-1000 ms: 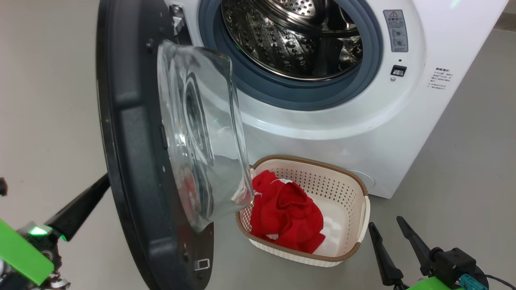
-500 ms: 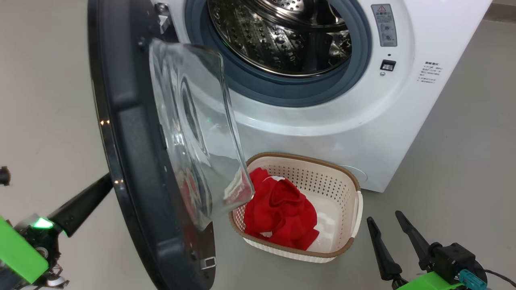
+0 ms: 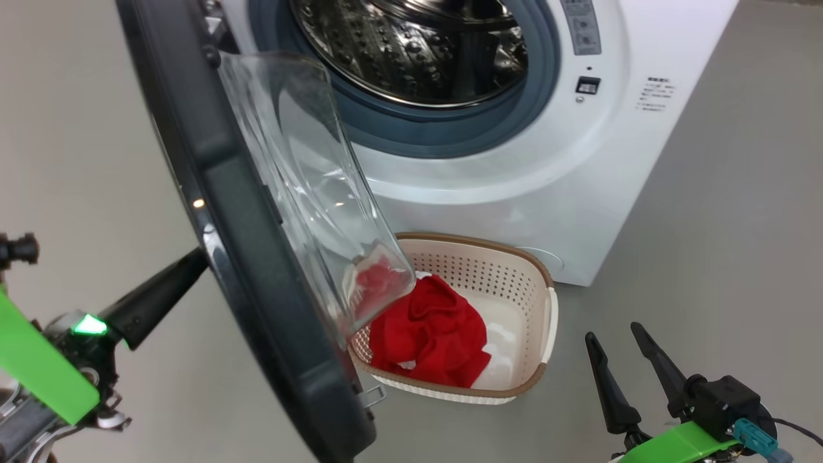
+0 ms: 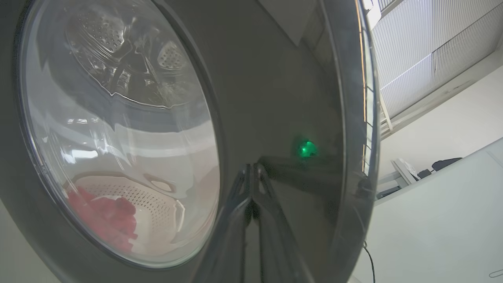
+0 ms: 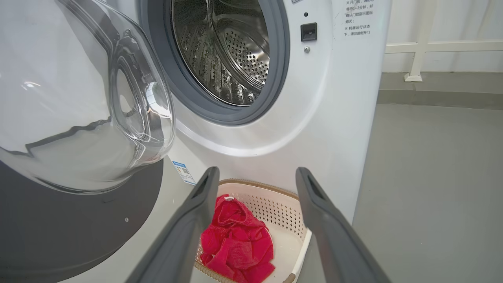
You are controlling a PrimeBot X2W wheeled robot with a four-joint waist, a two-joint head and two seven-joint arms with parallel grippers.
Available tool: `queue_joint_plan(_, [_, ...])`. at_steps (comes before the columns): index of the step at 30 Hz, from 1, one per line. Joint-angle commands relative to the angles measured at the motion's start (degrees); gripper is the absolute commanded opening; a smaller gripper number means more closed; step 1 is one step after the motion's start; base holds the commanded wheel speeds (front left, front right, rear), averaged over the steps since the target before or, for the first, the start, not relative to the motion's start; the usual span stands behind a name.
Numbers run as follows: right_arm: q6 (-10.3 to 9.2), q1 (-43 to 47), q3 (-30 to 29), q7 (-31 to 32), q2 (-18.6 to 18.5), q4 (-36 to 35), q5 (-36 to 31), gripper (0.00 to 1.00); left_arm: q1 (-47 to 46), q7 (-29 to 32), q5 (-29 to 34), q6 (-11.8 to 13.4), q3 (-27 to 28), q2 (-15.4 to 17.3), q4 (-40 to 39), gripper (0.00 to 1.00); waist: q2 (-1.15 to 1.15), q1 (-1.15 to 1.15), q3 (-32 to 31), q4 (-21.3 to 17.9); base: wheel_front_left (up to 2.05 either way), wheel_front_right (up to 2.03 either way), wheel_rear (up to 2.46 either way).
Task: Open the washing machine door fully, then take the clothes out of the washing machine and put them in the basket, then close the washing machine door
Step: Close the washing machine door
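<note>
Left fingers (image 4: 235, 224) pinched together on door (image 4: 275, 98), right fingers (image 5: 188, 224) spread, clothes (image 5: 235, 239) beyond in basket (image 5: 271, 212)

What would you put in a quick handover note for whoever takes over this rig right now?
Left gripper: shut, tips at the outer black rim of the washing machine door.
Right gripper: open, empty, low beside the basket.
Red clothes lie in the basket, which stands on the floor before the washing machine. What shows of the drum looks empty.
Done: door opened, clothes unloaded.
Left: swing the door shut; it stands partly open.
</note>
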Motion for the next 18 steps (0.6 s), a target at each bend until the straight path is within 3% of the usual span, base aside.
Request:
queue_joint_plan(1, [0.28,-2.0,1.2,-0.4,-0.1,-1.5,-0.4,1.0,-3.9,0.4,0.4,-0.4,2.5,1.5,-1.3,0.0,0.0,0.0,0.6,-0.9,0.0,0.0,0.0])
queue_joint_plan(18, [0.28,-3.9,0.9,-0.4,-0.1,-2.5,1.0,1.0,-9.7,-1.2,3.8,-0.4,0.4,-1.3,-1.5,0.0,0.0,0.0,3.5,-7.2,0.0,0.0,0.0])
